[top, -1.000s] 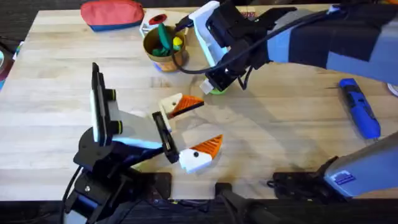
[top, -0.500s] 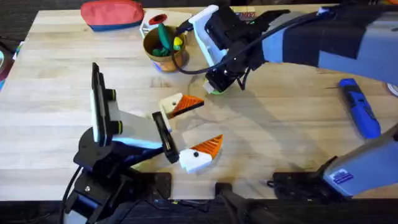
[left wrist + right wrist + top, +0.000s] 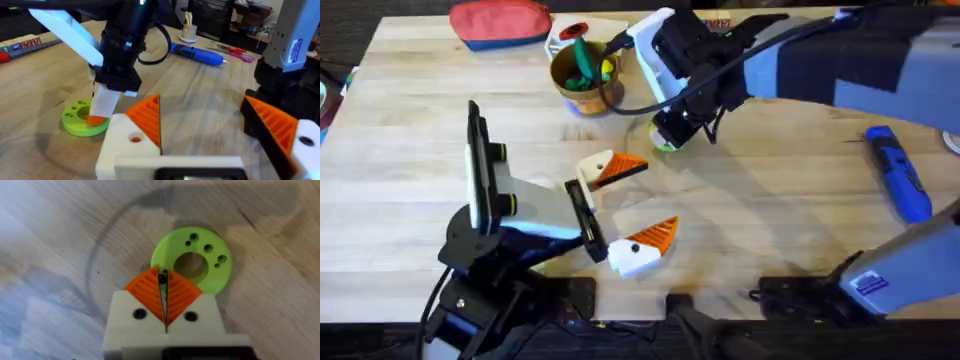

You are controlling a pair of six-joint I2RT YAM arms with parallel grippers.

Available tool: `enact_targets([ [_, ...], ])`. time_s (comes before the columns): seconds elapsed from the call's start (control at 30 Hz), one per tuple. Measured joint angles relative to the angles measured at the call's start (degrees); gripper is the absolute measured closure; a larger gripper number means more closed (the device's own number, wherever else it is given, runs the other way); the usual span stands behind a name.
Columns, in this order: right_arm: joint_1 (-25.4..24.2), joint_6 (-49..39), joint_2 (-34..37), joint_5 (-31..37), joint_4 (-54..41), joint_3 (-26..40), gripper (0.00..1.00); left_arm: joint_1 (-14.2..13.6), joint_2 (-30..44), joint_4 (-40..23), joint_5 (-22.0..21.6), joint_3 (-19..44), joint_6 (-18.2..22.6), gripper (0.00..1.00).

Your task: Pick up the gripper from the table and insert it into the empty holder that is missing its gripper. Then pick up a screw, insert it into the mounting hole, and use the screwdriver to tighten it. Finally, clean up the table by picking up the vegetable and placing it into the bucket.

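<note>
My left gripper (image 3: 658, 195) rests open on the table. Each of its white holders (image 3: 122, 150) carries an orange ribbed gripper pad (image 3: 147, 117), with a mounting hole beside it. My right gripper (image 3: 665, 137) reaches in from the right and is shut, its tips (image 3: 161, 277) down at the edge of a green ring-shaped disc (image 3: 172, 255). A tiny dark speck sits between the pads; I cannot tell what it is. The blue screwdriver (image 3: 898, 175) lies at the right. The copper bucket (image 3: 588, 92) stands at the back with green and yellow pieces in it. The vegetable is in the bucket.
A red pouch (image 3: 500, 22) lies at the table's far edge, left of the bucket. A pair of red- and purple-handled scissors (image 3: 235, 50) lies beyond the blue one. Bare wood stretches across the left half of the table and between the right gripper and the blue screwdriver.
The right gripper has barely moved over the green disc. The left arm has not moved.
</note>
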Motion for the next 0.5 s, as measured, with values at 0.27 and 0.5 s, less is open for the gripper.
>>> enact_targets([
  [0.27,-4.96,0.0,-2.1,0.11,-9.05,5.35,0.998,0.0,0.0,0.0,0.0,0.0,0.0,0.014],
  [0.5,-5.25,-0.02,-7.6,0.09,-17.42,14.14,0.998,0.0,0.0,0.0,0.0,0.0,0.0,0.014],
])
